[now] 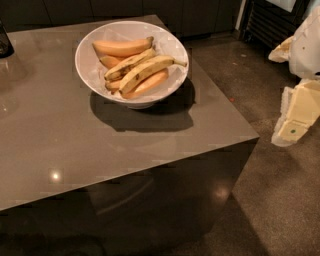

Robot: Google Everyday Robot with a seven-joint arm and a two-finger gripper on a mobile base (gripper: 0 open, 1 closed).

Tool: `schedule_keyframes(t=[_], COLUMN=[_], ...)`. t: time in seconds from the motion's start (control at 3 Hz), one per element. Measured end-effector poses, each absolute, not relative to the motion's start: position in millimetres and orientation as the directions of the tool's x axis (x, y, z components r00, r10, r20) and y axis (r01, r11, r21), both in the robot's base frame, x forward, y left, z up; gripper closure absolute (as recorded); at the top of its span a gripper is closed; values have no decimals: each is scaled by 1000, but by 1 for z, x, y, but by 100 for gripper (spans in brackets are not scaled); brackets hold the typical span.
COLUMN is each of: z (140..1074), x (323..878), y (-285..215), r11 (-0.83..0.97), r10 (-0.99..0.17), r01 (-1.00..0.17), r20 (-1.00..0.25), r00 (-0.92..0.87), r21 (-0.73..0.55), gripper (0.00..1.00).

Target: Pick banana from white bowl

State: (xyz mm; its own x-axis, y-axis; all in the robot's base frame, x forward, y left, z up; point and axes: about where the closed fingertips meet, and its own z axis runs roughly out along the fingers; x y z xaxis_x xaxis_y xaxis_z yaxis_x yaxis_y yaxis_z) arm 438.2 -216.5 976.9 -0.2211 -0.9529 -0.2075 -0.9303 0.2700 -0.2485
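Observation:
The white bowl [169, 44] stands on the far middle of a glossy grey-brown table [60, 130]. The banana [146, 72], long and pale yellow with dark marks, lies diagonally on top of the fruit in the bowl, its thin stem pointing right. A shorter, brown-speckled banana [128, 65] lies just behind it. Smooth orange-peach fruits [122, 47] lie around and under them. My gripper [296, 116], cream and white, hangs at the right edge of the camera view over the floor. It is well to the right of the bowl and off the table, and holds nothing that I can see.
The table's right edge [227, 85] and front edge [130, 167] drop to a dark speckled floor [270, 200]. A dark object [5, 42] stands at the table's far left corner. Dark cabinets [125, 7] line the back.

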Motion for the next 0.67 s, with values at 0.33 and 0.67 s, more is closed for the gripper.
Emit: schedule_keyframes(t=[0.33,0.67], z=[977,999], x=[438,450], y=[-217,-205], r11=[270,239], r10=[-953,-963], r01=[-930,-935], r20=[-207,-189], r00=[-221,-193], r21=[-248,-263], gripper=[0,0])
